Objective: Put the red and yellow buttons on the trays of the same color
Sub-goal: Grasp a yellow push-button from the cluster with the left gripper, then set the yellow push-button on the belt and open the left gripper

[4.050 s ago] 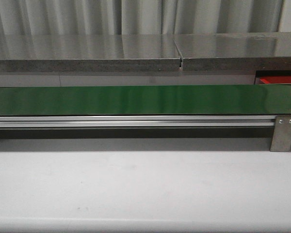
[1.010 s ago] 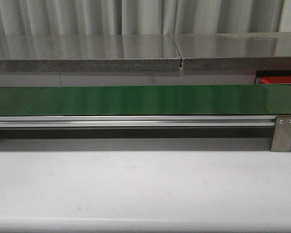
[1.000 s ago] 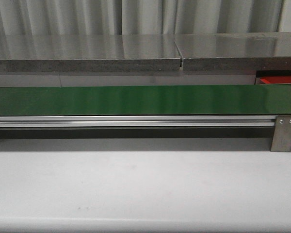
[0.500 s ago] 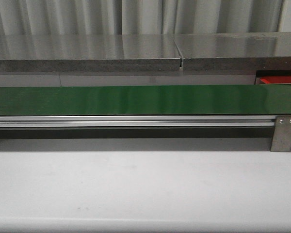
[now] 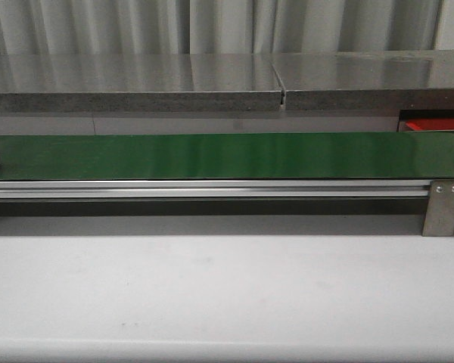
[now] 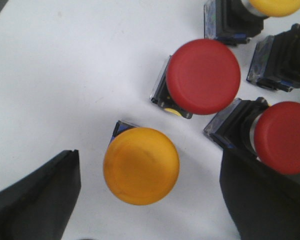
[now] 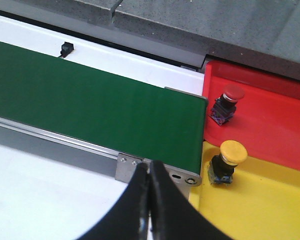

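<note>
green conveyor belt point(image 5: 227, 155), white table point(image 5: 227, 295), grey curtain point(image 5: 212, 26)

One button point(image 7: 226, 159) sits in each tray point(image 7: 250, 210) beside the conveyor point(image 7: 90, 107).

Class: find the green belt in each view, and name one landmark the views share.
Front: belt runs across the middle.
Left wrist: not in it; only buttons.
Right wrist: belt ends beside the red tray.
Shared landmark: the metal bracket at the belt's end.
</note>
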You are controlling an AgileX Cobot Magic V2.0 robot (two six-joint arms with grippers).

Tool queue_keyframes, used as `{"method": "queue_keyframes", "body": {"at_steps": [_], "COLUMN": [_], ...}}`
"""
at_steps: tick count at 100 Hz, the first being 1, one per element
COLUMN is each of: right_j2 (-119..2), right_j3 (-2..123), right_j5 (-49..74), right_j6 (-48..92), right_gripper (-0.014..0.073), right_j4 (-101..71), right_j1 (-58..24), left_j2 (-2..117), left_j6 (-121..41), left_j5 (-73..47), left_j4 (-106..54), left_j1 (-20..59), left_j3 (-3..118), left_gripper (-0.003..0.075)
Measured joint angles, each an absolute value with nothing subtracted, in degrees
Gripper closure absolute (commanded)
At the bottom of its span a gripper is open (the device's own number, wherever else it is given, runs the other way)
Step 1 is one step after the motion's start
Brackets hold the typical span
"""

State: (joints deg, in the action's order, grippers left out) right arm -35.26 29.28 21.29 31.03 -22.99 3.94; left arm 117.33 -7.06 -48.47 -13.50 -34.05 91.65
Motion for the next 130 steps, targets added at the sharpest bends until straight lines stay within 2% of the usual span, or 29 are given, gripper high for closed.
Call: {"method": "queue_keyframes", "body": {"at_steps": [47,52,64,72,100,130], "right_j2": [-35.3,-35.3,-35.3,-35.3,-35.3,-35.3], "right_j3": [29.3,29.3,29.3,29.3,29.3,29.3], "right_j5": [21.3,21.3,21.3,21.3,21.3,21.3], "right_j6": [31.0,31.0,30.9,30.9,30.9,30.9], "right_gripper": [0.066,0.066,0.066,0.066,0.066,0.066], "right_j4": [-23.0,-23.0,-23.0,-23.0,-23.0,-23.0], "right_j1": [3.9,3.9,3.9,3.9,3.9,3.9], "left_j2": [119.6,119.9,120.3,120.3,119.6,111.8], "left_j6": [-7.1,-7.1,-7.1,-7.1,-7.1,-7.1], "left_j5": [-47.0,-46.7,-45.7,-45.3,-44.7,-49.4], "left_j4": [-12.6,-12.6,-12.5,-12.5,-12.5,-14.2], "left_j1": [-34.0,-34.0,-34.0,-34.0,-34.0,-33.8], "left_j3": [91.6,91.6,91.6,91.6,91.6,91.6], "left_gripper": [0.0162,0.0201,0.037,0.0427,0.0438,0.0438]}}
